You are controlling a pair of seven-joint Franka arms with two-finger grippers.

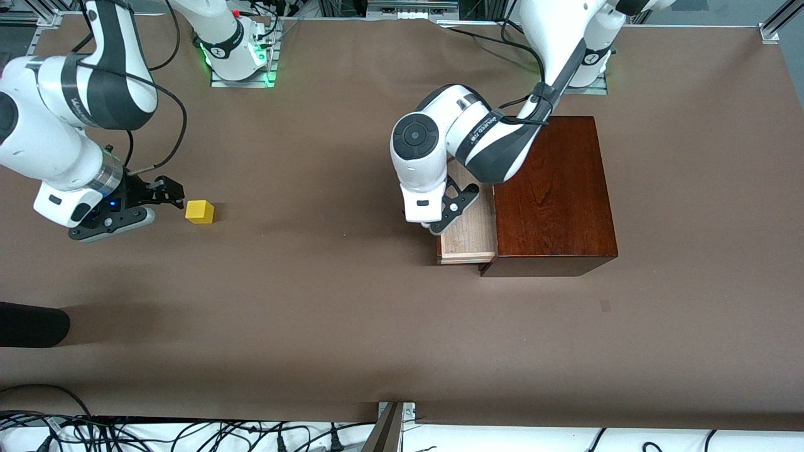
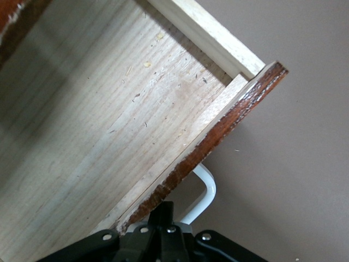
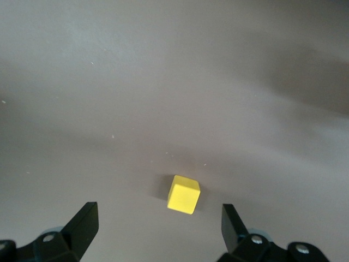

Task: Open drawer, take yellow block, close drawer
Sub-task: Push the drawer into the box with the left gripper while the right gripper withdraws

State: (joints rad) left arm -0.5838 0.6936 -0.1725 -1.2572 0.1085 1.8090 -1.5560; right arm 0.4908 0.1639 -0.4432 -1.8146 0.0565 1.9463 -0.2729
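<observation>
**Drawer pulled out, yellow block on the table**

Front view: the drawer (image 1: 468, 235) sticks out of the dark box (image 1: 553, 194) toward the right arm's end; the left gripper (image 1: 440, 221) sits at its front. The yellow block (image 1: 200, 212) lies on the table (image 1: 326, 301), beside the right gripper (image 1: 164, 196).

Left wrist view: the drawer tray (image 2: 103, 125) is bare; the fingers meet at the white handle (image 2: 203, 192), though a grip cannot be confirmed.

Right wrist view: wide-spread fingers (image 3: 87, 221) hold nothing; the block (image 3: 183, 194) lies apart from them.

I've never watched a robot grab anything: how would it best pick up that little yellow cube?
Probably from straight above, pinching two opposite flat sides of the yellow block. It sits alone on the table, so nothing crowds it, and the right gripper is already open wider than the block.
</observation>
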